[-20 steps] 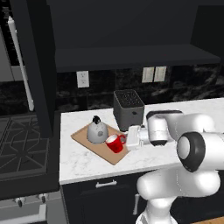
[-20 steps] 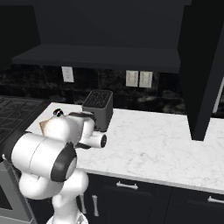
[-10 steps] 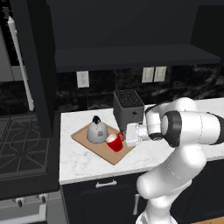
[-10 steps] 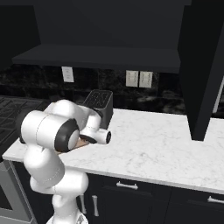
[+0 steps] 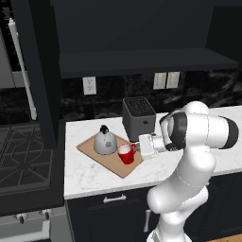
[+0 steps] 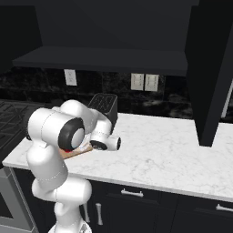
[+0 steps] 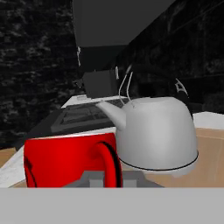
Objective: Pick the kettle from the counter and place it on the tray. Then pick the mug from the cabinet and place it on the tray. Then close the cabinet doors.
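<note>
Mug [image 5: 126, 154] now sits on tray [image 5: 94, 153] beside kettle [image 5: 104, 141]; hand [image 5: 138, 148] clenched on its handle, not let go yet. Cabinet doors [image 5: 40, 71] remain open.

White arm [image 6: 63, 136] over marble counter [image 6: 168, 145], tray [image 6: 75, 151] perhaps beneath.

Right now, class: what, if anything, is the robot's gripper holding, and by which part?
The gripper is shut on the red mug, gripping its loop handle. The mug sits on the wooden tray beside the kettle.
</note>
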